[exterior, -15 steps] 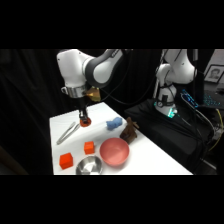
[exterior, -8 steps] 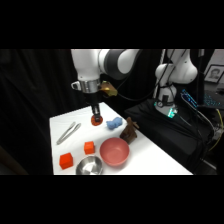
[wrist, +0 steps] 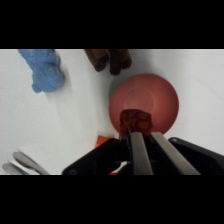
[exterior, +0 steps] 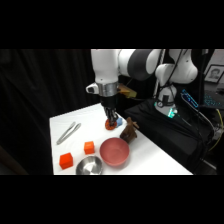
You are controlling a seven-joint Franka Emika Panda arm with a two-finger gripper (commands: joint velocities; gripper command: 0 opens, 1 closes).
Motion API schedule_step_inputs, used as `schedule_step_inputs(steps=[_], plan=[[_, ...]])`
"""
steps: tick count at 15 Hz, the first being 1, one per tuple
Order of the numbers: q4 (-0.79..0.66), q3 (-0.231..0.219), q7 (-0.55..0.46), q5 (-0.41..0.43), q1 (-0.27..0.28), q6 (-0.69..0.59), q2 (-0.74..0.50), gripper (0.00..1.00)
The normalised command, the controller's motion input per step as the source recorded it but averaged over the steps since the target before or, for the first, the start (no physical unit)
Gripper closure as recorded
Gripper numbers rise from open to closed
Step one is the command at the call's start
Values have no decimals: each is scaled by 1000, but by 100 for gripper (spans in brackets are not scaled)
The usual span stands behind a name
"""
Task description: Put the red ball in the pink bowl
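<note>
Orange-red and small, the red ball (wrist: 135,120) sits between the two fingers of the gripper (wrist: 141,134), which are closed on it and hold it in the air. In the wrist view the ball is seen in front of the near rim of the pink bowl (wrist: 160,97), so it hangs over that edge or just beside it; I cannot tell which one exactly. In the side view the gripper (exterior: 110,123) comes down from above with the ball (exterior: 109,124) at its tip, above the white table (exterior: 150,157), and the pink bowl (exterior: 115,151) stands nearer to the camera than the gripper. Just beside the pink bowl there is a shiny steel bowl (exterior: 89,166). Two orange-red blocks lie near it: the smaller block (exterior: 89,147) and the bigger block (exterior: 66,160). Metal tongs (exterior: 68,132) lie apart from them, on the far left part of the table. A brown object (exterior: 129,130) is close behind the pink bowl, and a blue object (wrist: 44,69) lies next to it; their shapes are not clear.
</note>
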Motion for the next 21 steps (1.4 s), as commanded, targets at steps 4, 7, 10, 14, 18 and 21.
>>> schedule_step_inputs(steps=[4, 7, 10, 14, 18, 21], plan=[[-332, 83, -19, 5, 56, 308, -203, 98], [-255, 56, -31, 13, 48, 353, -83, 98], [-88, 21, -33, -11, 31, 341, 89, 98], [33, -13, -15, -52, 31, 322, 212, 98], [95, -63, 19, -95, 59, 258, 227, 98], [116, -98, 32, -105, 85, 203, 186, 98]])
